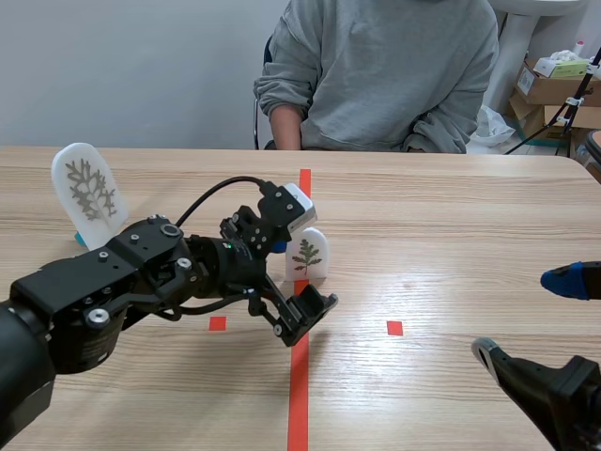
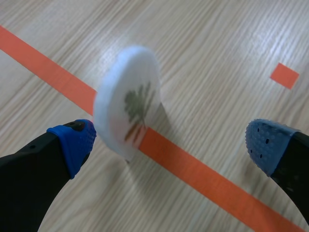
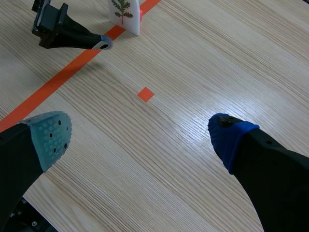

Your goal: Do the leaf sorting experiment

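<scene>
A small white leaf card (image 1: 307,256) stands upright on the orange centre tape line, and it also shows far ahead in the right wrist view (image 3: 126,12). My left gripper (image 1: 302,274) is open around it. In the left wrist view the card (image 2: 128,108) stands between the fingers, close against one blue pad (image 2: 75,142) and well apart from the other. A larger white leaf card (image 1: 89,193) stands at the far left of the table. My right gripper (image 1: 528,317) hangs open over bare wood at the near right (image 3: 140,140), holding nothing.
A person in a grey sweatshirt (image 1: 376,75) sits across the table. Cardboard boxes (image 1: 554,89) stand behind the table's far right corner. The left arm's finger (image 3: 72,34) shows beside the small card in the right wrist view.
</scene>
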`<state>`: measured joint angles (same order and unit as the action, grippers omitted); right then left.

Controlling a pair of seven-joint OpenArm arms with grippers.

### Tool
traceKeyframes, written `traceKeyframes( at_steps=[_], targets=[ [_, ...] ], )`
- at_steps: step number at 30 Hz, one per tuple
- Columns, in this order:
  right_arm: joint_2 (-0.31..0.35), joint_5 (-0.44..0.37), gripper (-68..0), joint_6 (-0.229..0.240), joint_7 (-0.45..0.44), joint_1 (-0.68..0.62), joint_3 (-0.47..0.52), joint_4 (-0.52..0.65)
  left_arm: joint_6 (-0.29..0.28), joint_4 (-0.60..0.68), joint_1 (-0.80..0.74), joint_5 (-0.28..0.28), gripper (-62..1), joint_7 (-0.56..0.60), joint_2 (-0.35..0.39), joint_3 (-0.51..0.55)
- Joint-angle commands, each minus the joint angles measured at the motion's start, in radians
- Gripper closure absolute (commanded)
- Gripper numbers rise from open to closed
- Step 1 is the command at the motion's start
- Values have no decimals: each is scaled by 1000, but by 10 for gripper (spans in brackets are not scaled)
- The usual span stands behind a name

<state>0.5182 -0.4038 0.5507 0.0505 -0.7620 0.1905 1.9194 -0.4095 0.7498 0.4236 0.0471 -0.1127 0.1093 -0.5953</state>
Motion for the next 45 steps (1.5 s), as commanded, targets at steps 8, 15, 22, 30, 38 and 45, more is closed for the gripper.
traceKeyframes(
  at_steps=[8, 15, 22, 30, 38, 45],
  targets=[
    [2, -7, -578, 0, -11, 11, 12, 10, 25, -14, 42, 1, -623, 27, -62, 11],
    [2, -7, -578, 0, -11, 11, 12, 10, 30, -29, 42, -34, -623, 42, -81, 11],
    [2, -7, -578, 0, -11, 11, 12, 10, 33, -37, 42, -72, -575, 43, -73, 11],
    [2, -7, -578, 0, -11, 11, 12, 10, 34, -37, 42, -85, -398, 53, -49, 11],
    [2, -7, -578, 0, -11, 11, 12, 10, 34, -37, 42, -85, -196, 96, -45, 11],
    [2, -7, -578, 0, -7, 11, 12, 10, 34, -37, 42, -85, -56, 116, -45, 11]
  ],
)
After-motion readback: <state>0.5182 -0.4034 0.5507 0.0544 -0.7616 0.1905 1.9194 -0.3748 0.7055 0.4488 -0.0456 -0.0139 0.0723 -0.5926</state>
